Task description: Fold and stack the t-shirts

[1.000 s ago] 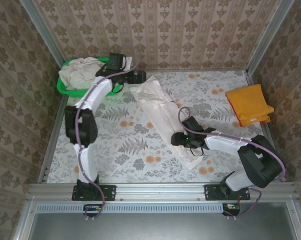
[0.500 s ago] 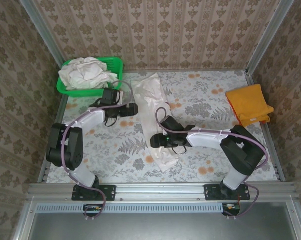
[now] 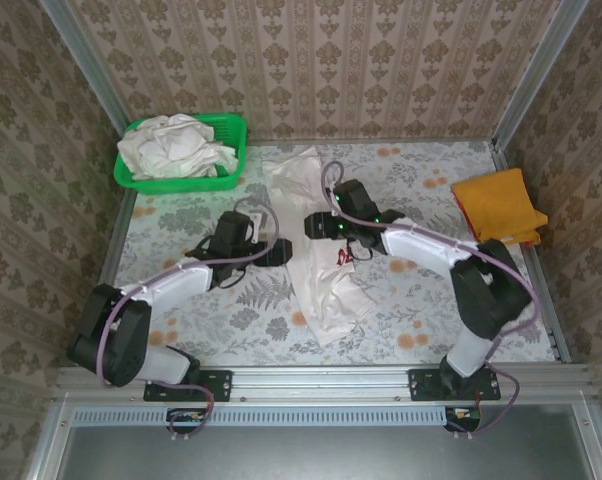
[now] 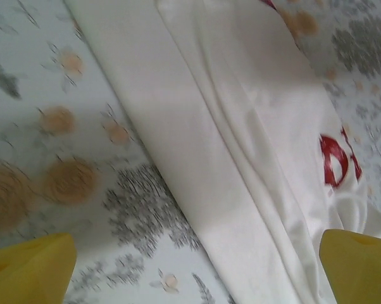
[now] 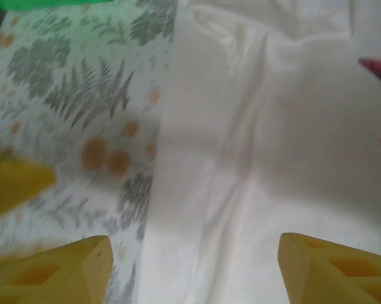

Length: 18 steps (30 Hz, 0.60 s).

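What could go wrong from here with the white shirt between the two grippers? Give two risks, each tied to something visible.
1. The left gripper and right gripper hover close together near the same edge of the off-white shirt; they might collide.
2. The shirt's near end is rumpled, so folding now could trap creases.

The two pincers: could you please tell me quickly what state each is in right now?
Left pincer: open, holding nothing, over the edge of the white t-shirt.
Right pincer: open, holding nothing, over the same t-shirt.
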Each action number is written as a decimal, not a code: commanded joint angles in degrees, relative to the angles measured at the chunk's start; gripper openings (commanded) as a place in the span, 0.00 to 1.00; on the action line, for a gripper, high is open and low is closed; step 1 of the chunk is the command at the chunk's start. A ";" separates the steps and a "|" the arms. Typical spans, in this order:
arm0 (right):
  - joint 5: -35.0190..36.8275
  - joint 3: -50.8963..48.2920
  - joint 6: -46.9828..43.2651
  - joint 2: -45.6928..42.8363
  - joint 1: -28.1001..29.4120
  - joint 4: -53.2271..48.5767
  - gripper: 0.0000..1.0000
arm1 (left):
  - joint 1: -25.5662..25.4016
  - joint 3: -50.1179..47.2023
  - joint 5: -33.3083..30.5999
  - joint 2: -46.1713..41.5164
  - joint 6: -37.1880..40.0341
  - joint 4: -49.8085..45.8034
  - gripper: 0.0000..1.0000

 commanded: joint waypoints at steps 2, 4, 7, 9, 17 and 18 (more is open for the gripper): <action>-0.68 11.77 1.08 11.27 -1.77 -0.98 0.60 | -3.13 -5.90 -2.32 -5.84 -1.18 3.71 1.00; -2.35 17.82 3.36 16.90 -2.42 -2.19 0.56 | -4.03 -7.94 -3.23 -8.10 -1.07 3.28 1.00; -2.75 24.74 7.47 24.66 -3.17 -2.07 0.49 | -4.33 -9.66 -4.55 -11.22 -0.73 1.19 1.00; -2.76 28.58 10.61 28.92 -3.66 -2.71 0.47 | -4.33 -10.11 -5.47 -13.18 -0.27 -0.27 1.00; 5.74 34.56 17.79 35.57 -5.87 -10.15 0.47 | -4.33 -10.21 -7.13 -16.24 1.45 -3.08 1.00; 6.37 33.50 18.68 35.13 -6.32 -10.08 0.47 | -4.33 -10.18 -7.05 -16.07 1.70 -3.05 1.00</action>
